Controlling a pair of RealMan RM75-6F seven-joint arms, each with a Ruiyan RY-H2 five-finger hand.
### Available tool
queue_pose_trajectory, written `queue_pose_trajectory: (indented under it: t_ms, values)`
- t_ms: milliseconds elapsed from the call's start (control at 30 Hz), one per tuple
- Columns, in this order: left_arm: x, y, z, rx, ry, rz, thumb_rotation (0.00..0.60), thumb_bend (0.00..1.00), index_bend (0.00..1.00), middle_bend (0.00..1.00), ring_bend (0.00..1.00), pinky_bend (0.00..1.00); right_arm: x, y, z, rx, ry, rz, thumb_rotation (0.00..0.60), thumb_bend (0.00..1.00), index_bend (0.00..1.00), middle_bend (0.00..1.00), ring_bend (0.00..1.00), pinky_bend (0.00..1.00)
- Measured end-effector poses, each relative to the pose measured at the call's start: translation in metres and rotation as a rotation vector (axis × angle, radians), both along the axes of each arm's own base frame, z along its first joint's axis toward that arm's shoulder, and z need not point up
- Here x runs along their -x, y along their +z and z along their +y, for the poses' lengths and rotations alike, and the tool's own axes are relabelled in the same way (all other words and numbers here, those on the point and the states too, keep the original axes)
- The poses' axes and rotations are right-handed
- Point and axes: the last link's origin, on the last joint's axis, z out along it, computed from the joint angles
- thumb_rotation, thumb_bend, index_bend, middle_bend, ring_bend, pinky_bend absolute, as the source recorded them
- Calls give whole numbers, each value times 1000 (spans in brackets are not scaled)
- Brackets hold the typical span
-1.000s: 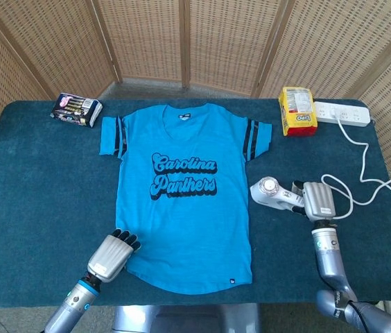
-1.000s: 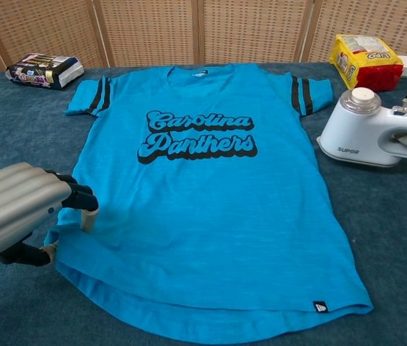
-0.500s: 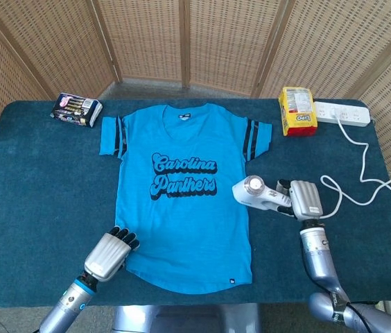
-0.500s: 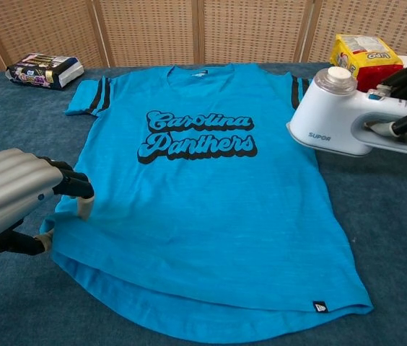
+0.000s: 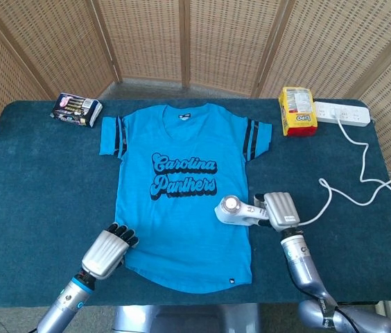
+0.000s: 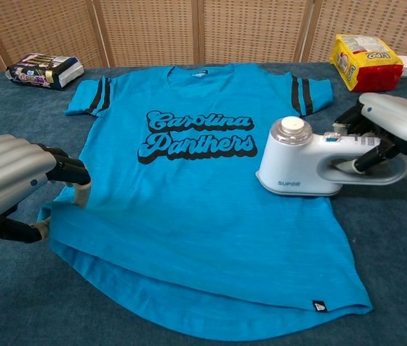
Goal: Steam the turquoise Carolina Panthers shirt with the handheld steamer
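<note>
The turquoise Carolina Panthers shirt (image 5: 181,201) (image 6: 196,187) lies flat, face up, on the dark blue table. My right hand (image 5: 279,211) (image 6: 391,133) grips the handle of the white handheld steamer (image 5: 236,211) (image 6: 301,169), whose head sits over the shirt's right edge, below the lettering. My left hand (image 5: 107,251) (image 6: 12,187) pinches the shirt's lower left hem, which is pulled slightly outward and lifted there.
A dark snack pack (image 5: 76,109) (image 6: 43,70) lies at the back left. A yellow packet (image 5: 298,111) (image 6: 366,61) stands at the back right beside a white power strip (image 5: 341,113). The steamer's white cord (image 5: 362,173) trails across the right side of the table. A wicker screen (image 5: 195,41) stands behind.
My right hand has carried the steamer leftward and nearer, from the bare table onto the shirt's right edge. My left hand has drawn the hem corner a little outward.
</note>
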Motion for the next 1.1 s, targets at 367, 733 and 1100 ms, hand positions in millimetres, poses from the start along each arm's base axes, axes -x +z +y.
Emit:
queue_pose_trajectory:
  t_ms: [367,733,1100]
  values:
    - [0,1,0,1,2,-9,531,454,552,455,392,387,-18,-36,8,-87,53,46,600,356,693,759,811,757]
    - [1,1,1,3,1,-14,536,454,552,455,392,387,-54,-67,21,-170,122,43,600,355,693,758,811,756]
    - [3,2,-1,7,-3,-13,539,453,552,455,392,387,-66,-69,29,-179,159,61,600,355,693,757,811,756]
